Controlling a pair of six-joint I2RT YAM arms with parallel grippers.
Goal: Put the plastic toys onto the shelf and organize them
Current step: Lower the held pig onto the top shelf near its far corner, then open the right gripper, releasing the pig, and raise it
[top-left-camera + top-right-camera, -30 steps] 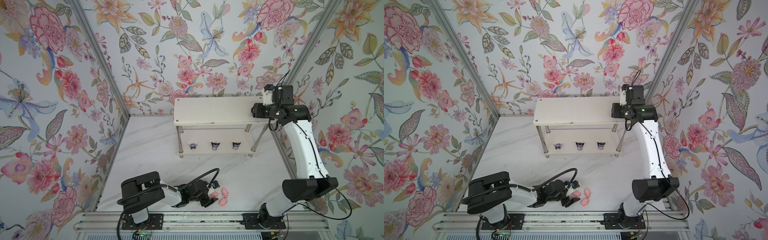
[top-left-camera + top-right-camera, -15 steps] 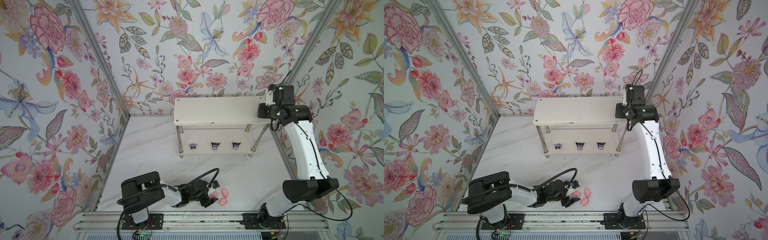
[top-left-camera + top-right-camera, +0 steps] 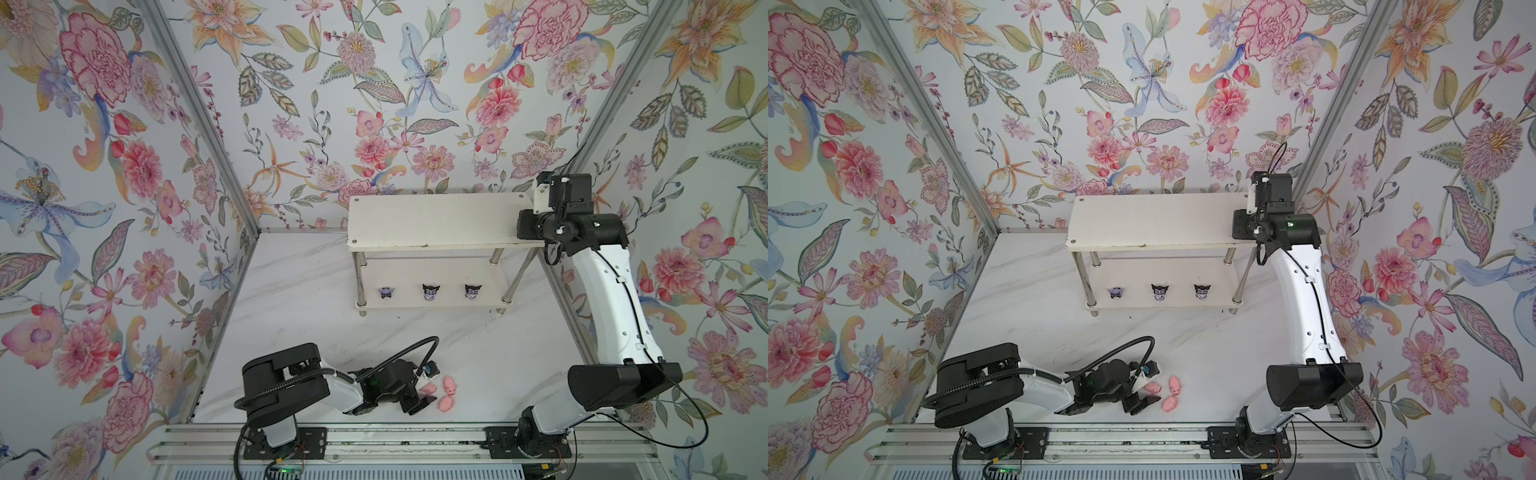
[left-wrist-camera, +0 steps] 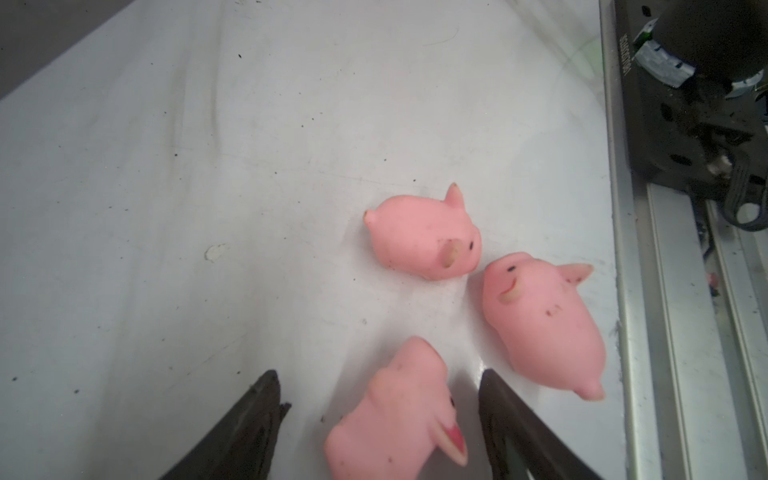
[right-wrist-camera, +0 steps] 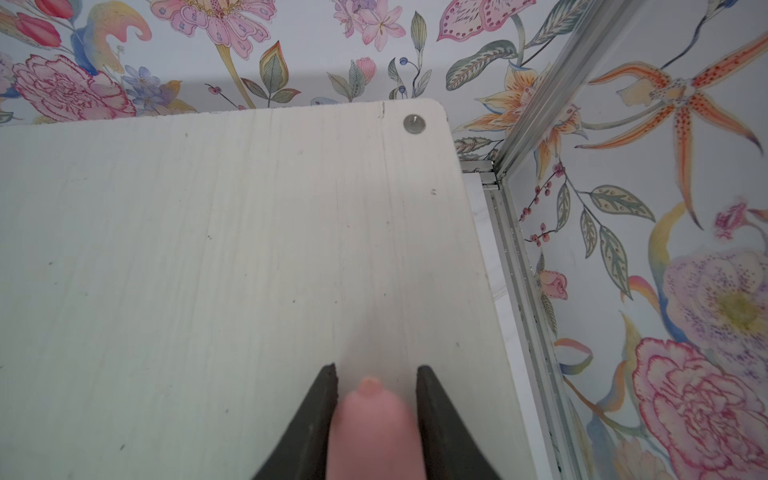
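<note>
Gripping one pig (image 5: 374,432) over the shelf (image 5: 208,249), right end effector (image 5: 376,370); left end effector (image 4: 378,373) open, straddling a second pig (image 4: 395,415).

The right arm (image 3: 611,299) is a white shell with dark screw holes, black joint housings and a thin black cable. The left arm (image 3: 340,392) matches, with a ribbed black hose (image 3: 399,353); the left tool (image 4: 379,374) has matte black wedge fingers.
</note>
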